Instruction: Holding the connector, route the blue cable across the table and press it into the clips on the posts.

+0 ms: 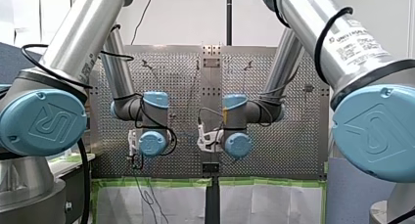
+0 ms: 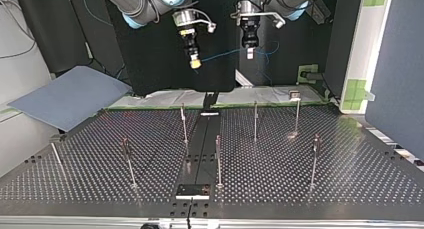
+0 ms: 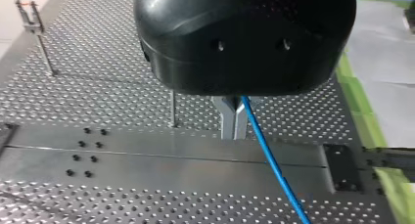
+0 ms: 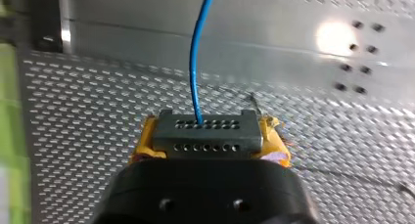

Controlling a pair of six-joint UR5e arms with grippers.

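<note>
Two holds: right gripper (image 4: 208,136) pinches the connector (image 4: 205,146), cable (image 4: 193,62) leading ahead; left gripper (image 3: 234,133) seems pressed onto the cable.

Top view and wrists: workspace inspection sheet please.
Surface: perforated table, metal strip down its middle.
Job's things: connector held at one end of the blue cable; posts upright, cable in no clip.
Clutter: nothing seen.
Grippers: my right gripper shut on connector; my left gripper shut on blue cable; both off the table.
Cables: black leads loop along both arms.
Surroundings: blue-grey sheet at top view's left; green tape.
</note>
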